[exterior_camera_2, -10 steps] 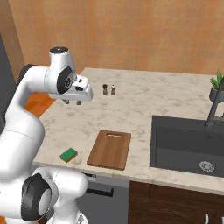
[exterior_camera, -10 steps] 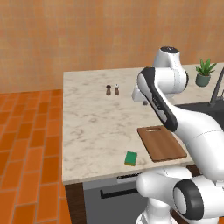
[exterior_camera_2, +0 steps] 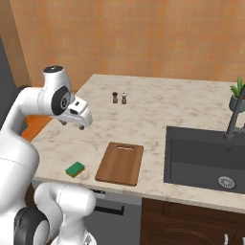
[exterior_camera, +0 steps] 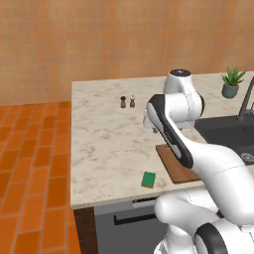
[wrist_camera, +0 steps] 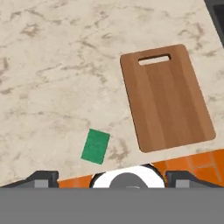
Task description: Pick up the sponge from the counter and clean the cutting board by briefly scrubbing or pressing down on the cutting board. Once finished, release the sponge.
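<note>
My tool (exterior_camera_2: 72, 123) hangs high above the desk (exterior_camera_2: 158, 115), holding nothing; its jaws stand wide open. The sponge (wrist_camera: 96, 146) lies flat near the desk's front edge, well below my tool and apart from it, just beside the board (wrist_camera: 166, 103), whose slot end points away from the edge. Since half a second ago nothing on the desk has moved. Two shakers (exterior_camera_2: 119, 97) stand farther back, a sink (exterior_camera_2: 206, 155) beyond the board, a wall (exterior_camera_2: 143, 33) behind.
</note>
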Available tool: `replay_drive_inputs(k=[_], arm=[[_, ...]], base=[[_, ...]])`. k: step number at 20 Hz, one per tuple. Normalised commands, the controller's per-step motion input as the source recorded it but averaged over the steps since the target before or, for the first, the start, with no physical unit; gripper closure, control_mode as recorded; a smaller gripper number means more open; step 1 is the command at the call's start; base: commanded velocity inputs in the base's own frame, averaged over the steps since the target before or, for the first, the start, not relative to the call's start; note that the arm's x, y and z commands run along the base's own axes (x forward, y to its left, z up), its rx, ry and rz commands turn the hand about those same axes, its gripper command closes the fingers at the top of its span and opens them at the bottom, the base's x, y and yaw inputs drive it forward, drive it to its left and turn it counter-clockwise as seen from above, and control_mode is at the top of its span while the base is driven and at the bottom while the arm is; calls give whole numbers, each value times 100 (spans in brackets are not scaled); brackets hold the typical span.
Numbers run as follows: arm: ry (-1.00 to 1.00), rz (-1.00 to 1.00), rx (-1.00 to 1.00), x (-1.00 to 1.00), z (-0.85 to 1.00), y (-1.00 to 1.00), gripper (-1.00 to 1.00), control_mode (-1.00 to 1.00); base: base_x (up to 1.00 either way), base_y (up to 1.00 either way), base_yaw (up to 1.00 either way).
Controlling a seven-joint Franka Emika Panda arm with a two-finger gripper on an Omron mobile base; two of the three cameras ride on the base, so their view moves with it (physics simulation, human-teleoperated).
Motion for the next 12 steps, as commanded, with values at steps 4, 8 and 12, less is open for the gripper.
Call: replay_drive_inputs(k=[4, 8, 12], arm=[[0, -23, 7, -18, -59, 26, -100, -100], [0, -5, 2, 0, -50, 2, -100, -100], [0, 0, 0, 0, -47, 0, -100, -100]], base=[[0, 0, 0], [0, 0, 0], [0, 0, 0]])
